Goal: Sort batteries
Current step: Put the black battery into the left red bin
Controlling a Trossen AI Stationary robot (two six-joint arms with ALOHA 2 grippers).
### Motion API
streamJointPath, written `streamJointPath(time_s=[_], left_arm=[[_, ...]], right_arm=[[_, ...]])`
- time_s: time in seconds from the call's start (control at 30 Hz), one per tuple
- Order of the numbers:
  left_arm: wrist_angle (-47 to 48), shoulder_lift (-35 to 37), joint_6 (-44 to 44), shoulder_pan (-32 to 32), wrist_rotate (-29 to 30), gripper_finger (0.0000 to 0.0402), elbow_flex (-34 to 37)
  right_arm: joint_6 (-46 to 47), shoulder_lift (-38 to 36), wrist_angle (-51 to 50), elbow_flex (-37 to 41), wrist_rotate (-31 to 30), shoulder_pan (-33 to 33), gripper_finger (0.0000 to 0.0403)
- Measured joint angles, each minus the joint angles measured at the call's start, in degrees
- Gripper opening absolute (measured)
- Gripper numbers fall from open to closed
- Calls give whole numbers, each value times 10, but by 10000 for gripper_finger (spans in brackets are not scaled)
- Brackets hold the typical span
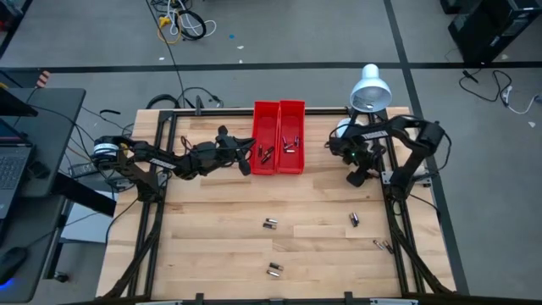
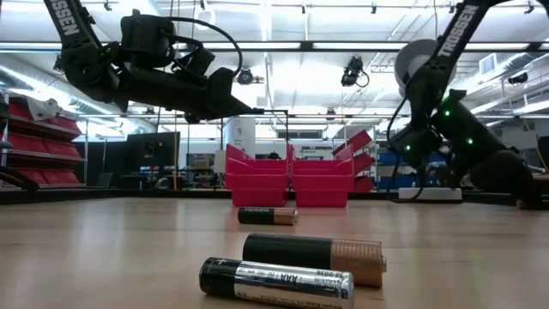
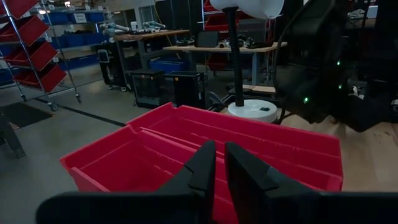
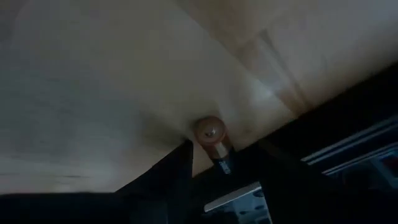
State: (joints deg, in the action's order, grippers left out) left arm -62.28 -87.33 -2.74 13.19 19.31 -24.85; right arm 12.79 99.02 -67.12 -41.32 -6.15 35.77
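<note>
Between the right end effector (image 4: 219, 163) fingers sits 1 battery (image 4: 213, 140), not gripped.

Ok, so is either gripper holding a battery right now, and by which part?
The right gripper has a battery between its open fingers but isn't holding it. The left gripper, over the red bins, is shut on nothing.

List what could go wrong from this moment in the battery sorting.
1. The right gripper has its open fingers around a battery, not yet holding it, near the table's right edge; it might slip and roll off.
2. The left gripper, nearly shut and apparently empty, hangs above the edge of the left red bin; a careless move could knock the bin.
3. Loose batteries on the bare wood may roll if brushed.
</note>
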Motion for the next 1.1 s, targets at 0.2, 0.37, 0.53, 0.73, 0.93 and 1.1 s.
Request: streamJointPath(time_s=[0.2,0.37,0.53,0.73,0.93,1.1], left_arm=[[0,0,0,0,0,49,0],[0,0,-1,0,0,49,0],[2,0,-1,0,0,49,0],[9,0,-23,0,0,49,0],[9,0,-28,0,0,49,0],[9,0,-28,0,0,49,0]], right_arm=[[-26,30,-2,-15,4,-3,141],[-8,22,4,-19,21,-8,71],[34,-2,11,-19,25,-11,25],[87,-66,36,-21,34,-51,32],[153,-160,87,-21,62,-115,27],[204,-231,179,-21,16,-172,32]])
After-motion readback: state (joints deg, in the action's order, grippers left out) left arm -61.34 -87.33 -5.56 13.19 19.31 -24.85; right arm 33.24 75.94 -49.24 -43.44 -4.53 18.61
